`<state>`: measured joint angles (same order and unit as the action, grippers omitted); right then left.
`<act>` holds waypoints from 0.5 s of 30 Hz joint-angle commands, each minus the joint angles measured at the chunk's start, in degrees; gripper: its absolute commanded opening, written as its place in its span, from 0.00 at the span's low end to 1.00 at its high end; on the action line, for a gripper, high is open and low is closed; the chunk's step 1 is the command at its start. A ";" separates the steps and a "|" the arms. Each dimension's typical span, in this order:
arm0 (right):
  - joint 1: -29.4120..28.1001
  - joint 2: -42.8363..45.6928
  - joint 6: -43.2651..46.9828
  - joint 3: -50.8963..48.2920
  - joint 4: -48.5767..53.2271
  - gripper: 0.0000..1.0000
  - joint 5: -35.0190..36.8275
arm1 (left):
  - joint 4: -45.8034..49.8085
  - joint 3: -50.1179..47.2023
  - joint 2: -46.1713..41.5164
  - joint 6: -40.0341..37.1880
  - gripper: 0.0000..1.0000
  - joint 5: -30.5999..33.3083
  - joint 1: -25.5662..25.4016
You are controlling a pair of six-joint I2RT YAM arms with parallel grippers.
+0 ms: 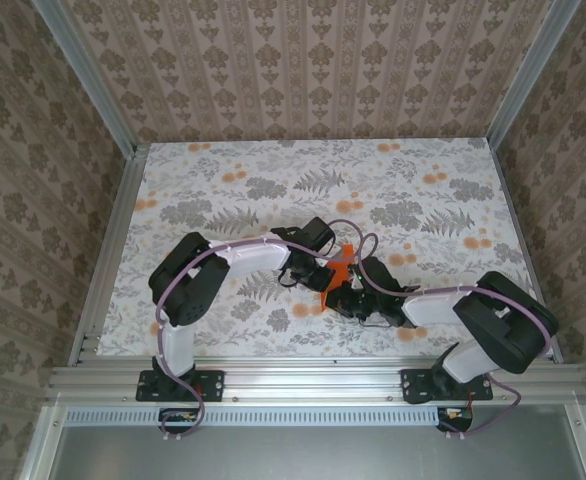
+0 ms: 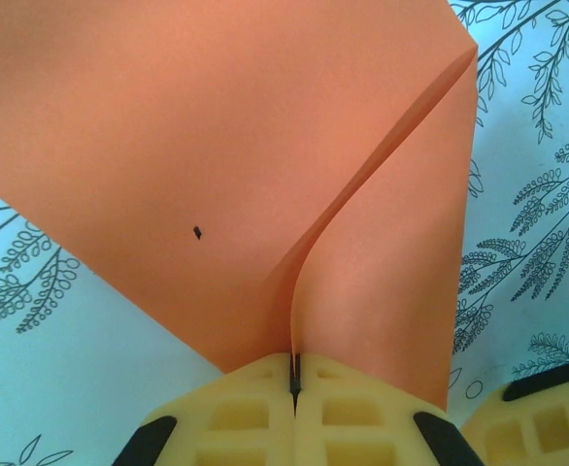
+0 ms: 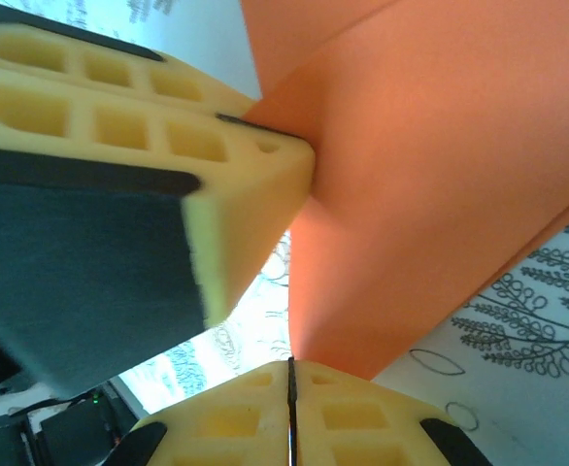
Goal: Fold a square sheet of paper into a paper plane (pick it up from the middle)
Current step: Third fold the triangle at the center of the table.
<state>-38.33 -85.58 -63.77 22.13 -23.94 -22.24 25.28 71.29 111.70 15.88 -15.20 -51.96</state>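
The orange square sheet of paper (image 1: 340, 262) is folded and held up off the table between my two arms, near the table's middle front. In the left wrist view the paper (image 2: 197, 146) spreads wide with a crease running down into my left gripper (image 2: 294, 363), whose yellow jaws are shut on it. In the right wrist view the paper (image 3: 440, 175) narrows down to my right gripper (image 3: 290, 365), shut on its lower edge. The left gripper's fingers (image 3: 168, 126) pinch the paper close by, at the upper left of that view.
The table (image 1: 423, 180) has a floral cover with ferns and orange flowers. Patterned walls and aluminium rails (image 1: 108, 250) enclose it on three sides. The right gripper's yellow finger (image 2: 547, 422) sits just right of the left gripper.
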 commanded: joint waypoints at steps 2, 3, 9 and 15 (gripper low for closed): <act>-0.94 -3.97 -1.60 1.26 -0.98 0.09 1.97 | 1.72 -1.41 3.65 0.06 0.00 1.49 0.58; -0.96 -4.39 -1.84 0.95 -0.95 0.09 2.68 | 1.77 -1.48 3.77 0.03 0.00 1.49 0.57; -1.13 -2.74 -2.12 0.55 -0.83 0.08 2.05 | 1.88 -1.44 4.09 -0.01 0.00 1.58 0.70; -2.67 1.20 -2.43 0.94 2.23 0.08 3.59 | 2.12 -1.08 4.14 0.11 0.00 1.52 0.74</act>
<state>-39.92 -86.15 -65.06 22.57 -24.03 -20.64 25.26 71.29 111.81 15.86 -15.73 -51.66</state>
